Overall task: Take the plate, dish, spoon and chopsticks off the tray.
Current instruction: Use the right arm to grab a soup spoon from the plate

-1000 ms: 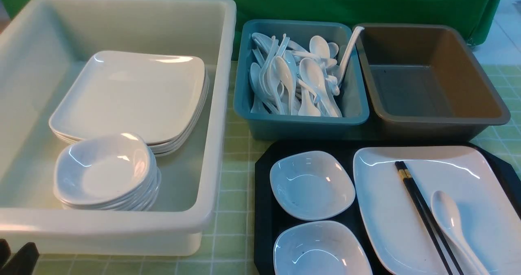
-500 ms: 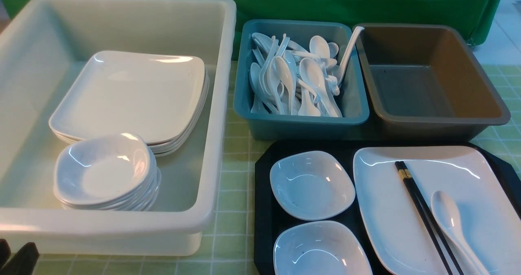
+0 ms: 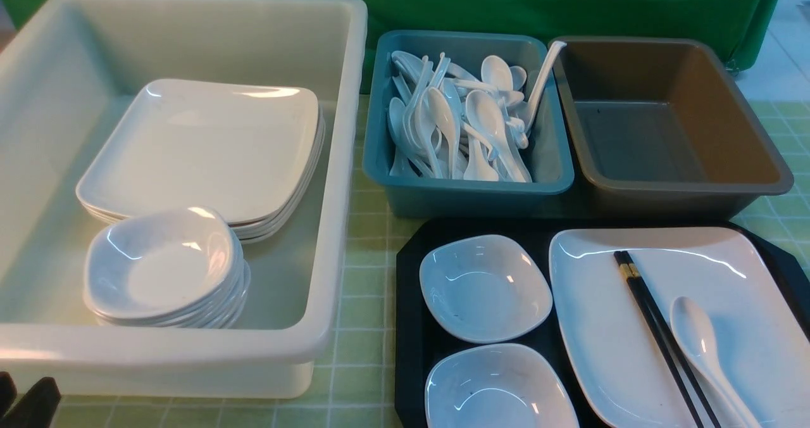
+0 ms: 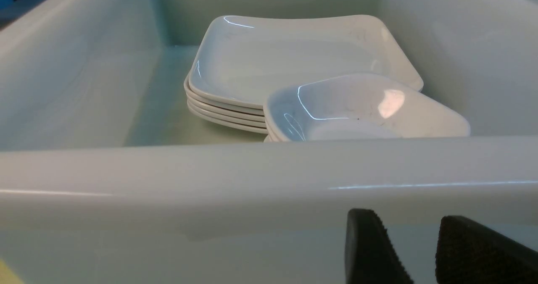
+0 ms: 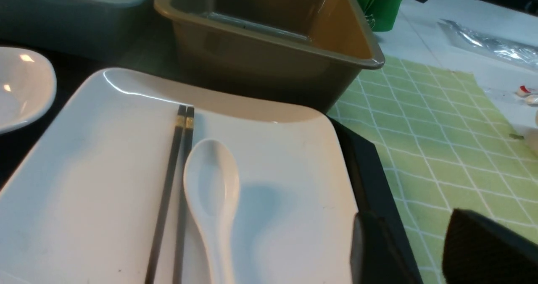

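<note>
The bench [image 3: 367, 289] has a green checked cloth on it. A big white tub [image 3: 345, 162] sits on the left. It has a stack of plates [image 3: 202, 149] at its far end and a stack of small dishes [image 3: 161, 266] just in front of that.

The black tray [image 3: 410, 327] lies near, on the right. Behind it stand a brown bin [image 3: 671, 190] on the far right and a teal bin [image 3: 468, 195] beside it, full of white spoons [image 3: 468, 124].

The plate [image 3: 595, 327] takes up the right part of the tray. On the left part sit the far dish [image 3: 484, 287] and the near dish [image 3: 497, 387], close together. The chopsticks [image 3: 660, 333] lie side by side on the plate. The spoon [image 3: 702, 346] lies right beside them, bowl up.

The left pincer [image 4: 407, 221] is by the near wall of the tub, outside it. It is part way open and holds nothing. The right pincer [image 5: 414, 216] is over the tray's right edge. It is part way open too, with nothing in it.
</note>
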`<state>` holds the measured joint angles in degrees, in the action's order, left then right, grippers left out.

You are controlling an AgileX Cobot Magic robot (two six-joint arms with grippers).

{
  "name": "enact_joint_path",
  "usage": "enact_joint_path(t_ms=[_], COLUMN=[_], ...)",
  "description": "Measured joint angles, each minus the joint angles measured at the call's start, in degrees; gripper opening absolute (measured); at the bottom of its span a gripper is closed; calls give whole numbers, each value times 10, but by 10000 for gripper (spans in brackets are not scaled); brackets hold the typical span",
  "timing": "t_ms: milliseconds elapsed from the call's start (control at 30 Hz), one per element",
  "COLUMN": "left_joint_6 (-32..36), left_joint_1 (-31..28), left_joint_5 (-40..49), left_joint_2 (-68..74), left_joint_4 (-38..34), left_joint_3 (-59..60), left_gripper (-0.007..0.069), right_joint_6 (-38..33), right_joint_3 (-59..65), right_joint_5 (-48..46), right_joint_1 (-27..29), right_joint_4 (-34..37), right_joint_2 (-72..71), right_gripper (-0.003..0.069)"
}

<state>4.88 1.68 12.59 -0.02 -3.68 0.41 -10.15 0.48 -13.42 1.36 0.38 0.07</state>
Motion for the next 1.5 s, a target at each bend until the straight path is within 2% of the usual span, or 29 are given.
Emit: enact_joint_path(t_ms=[300,433,467,600,667,767,933,1000,1067,1167,1267,1367,1433,1500], left_joint_6=[0,0,0,0,0,0,0,0,1,0,0,0,0,0], left_joint_1=[0,0,0,0,0,0,0,0,0,0,0,0,0,0], left_joint_5=[0,0,0,0,0,0,0,0,0,0,0,0,0,0], left_joint_2=[0,0,0,0,0,0,0,0,0,0,0,0,0,0], left_joint_4=[0,0,0,0,0,0,0,0,0,0,0,0,0,0], left_joint_3=[0,0,0,0,0,0,0,0,0,0,0,0,0,0], left_gripper=[222,222,222,222,222,222,222,222,222,222,222,222,222,222], right_joint_6=[15,140,222,379,422,442,449,443,408,340,293,221,206,157], right_joint_3=[0,0,0,0,0,0,0,-4,-39,-108,-185,-302,-323,-359], right_joint_5=[33,42,46,50,52,60,76,79,75,53,-20,-204,-237,-315], right_joint_1=[0,0,0,0,0,0,0,0,0,0,0,0,0,0], right_joint_4=[5,52,68,80,83,84,84,84,83,81,74,67,66,65], right_joint_2=[0,0,0,0,0,0,0,0,8,52,125,303,343,469], right_gripper=[243,243,243,243,243,243,238,183,67,25,15,13,16,36])
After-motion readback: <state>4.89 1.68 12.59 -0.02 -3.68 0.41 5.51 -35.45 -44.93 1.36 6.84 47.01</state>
